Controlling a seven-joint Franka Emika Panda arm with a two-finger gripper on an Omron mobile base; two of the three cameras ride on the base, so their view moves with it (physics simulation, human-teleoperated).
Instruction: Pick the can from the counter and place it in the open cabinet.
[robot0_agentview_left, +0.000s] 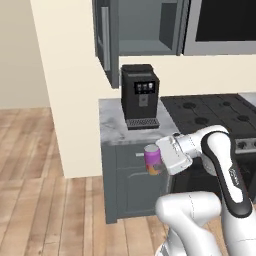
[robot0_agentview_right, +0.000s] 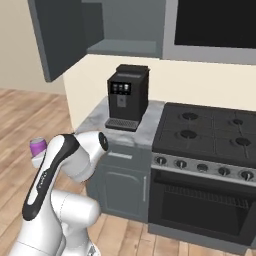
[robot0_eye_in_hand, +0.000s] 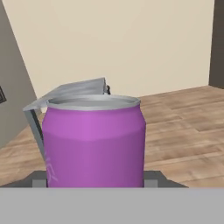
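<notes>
1. The hand is closed on the can, clamping it by its sides; this keeps the can upright, pale top up and orange-yellow band at the bottom.
2. The can is in the air, off any worktop, in front of the grey base cabinet and below the small marble worktop that carries the black coffee machine. In the hand view the purple body stands close before the lens.
3. The arm is folded with the elbow high, which I judge to be a carrying pose: the can is picked, the placing not yet done.
4. The wall cabinet hangs above the coffee machine, its door swung out to the left with its long bar handle showing. The grey shelf inside looks bare, and the can sits well below it.
5. Beside the marble worktop stands a dark stove with knobs and an oven door. The floor is wooden planks; the walls are cream.
</notes>
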